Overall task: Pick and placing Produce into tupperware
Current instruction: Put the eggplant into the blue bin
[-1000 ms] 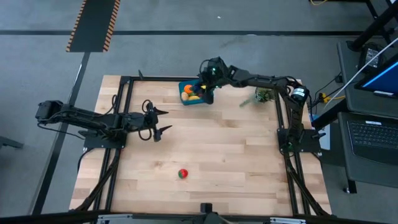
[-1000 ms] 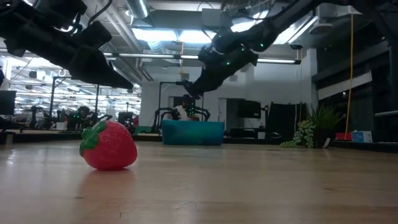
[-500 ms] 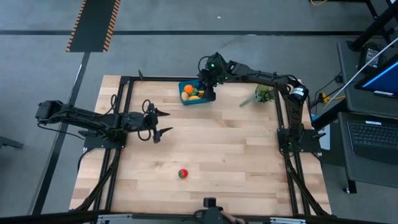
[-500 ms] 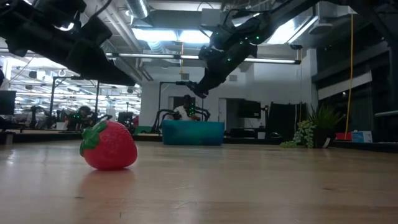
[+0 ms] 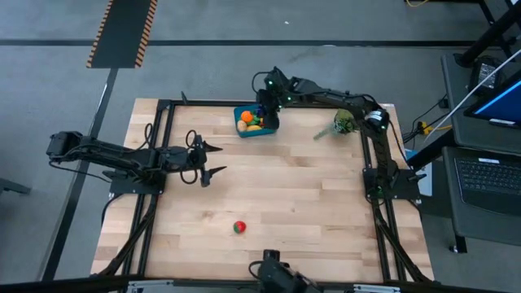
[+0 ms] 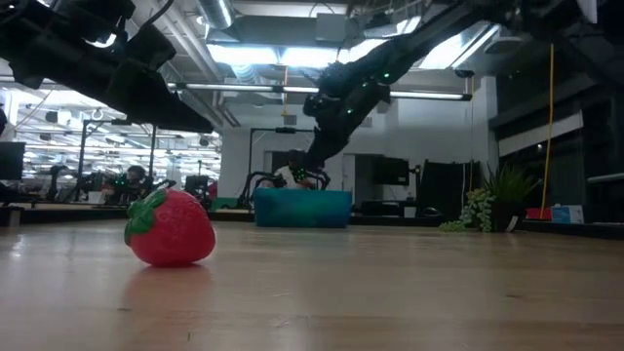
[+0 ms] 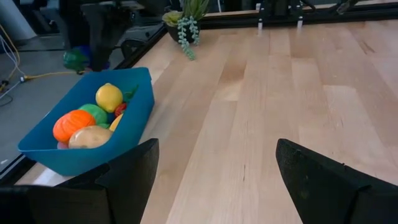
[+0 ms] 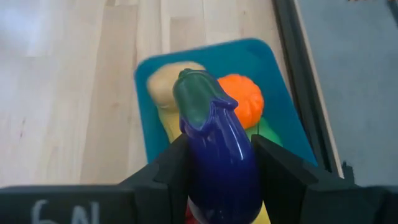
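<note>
Nearest the bench's [image 5: 285, 187] front edge, a red strawberry [image 5: 239, 227] lay alone on the wood, well apart from everything else. Farther in, on the left side, the left claw [image 5: 208, 159] hung above bare boards with its jaws spread wide and nothing between them. At the far edge stood the blue tupperware [image 7: 134, 106], holding a lemon [image 7: 109, 97], an orange [image 7: 73, 124], a tan potato [image 7: 91, 137] and a green piece beside them. The right claw [image 8: 214, 165] was positioned directly over that box, its fingers clamped on a purple eggplant [image 8: 217, 155], green cap pointing outward. A leafy sprig [image 5: 342, 124] lay just right of the box.
</note>
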You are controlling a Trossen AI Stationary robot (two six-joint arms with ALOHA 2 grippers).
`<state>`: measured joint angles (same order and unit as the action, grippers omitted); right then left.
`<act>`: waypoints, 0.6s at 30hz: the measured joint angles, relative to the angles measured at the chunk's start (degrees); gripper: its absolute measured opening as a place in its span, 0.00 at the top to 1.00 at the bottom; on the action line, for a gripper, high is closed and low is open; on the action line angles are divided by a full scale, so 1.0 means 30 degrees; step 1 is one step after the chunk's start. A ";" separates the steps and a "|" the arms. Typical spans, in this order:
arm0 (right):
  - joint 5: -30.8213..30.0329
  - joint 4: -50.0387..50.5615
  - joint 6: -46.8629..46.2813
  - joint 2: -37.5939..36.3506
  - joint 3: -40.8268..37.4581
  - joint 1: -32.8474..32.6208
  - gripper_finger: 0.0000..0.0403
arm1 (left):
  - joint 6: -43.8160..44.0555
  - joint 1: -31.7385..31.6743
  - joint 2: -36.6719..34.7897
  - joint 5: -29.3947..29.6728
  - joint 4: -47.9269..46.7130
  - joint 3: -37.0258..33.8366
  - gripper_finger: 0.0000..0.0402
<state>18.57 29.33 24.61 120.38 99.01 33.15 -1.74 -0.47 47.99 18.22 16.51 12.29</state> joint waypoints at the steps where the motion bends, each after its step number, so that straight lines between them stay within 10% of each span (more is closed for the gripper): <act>1: -0.0041 0.0567 0.0017 0.0398 0.0634 0.0041 0.63 | 0.0000 0.0000 0.0000 0.0007 0.0000 0.0000 0.21; 18: -0.0287 1.0596 0.0454 0.6298 0.9126 0.0187 0.63 | -0.0622 0.0000 0.0000 0.0029 -0.0134 0.0000 0.21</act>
<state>17.72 61.12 25.98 139.27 126.38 33.71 -3.60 -0.47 47.99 18.31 16.11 12.29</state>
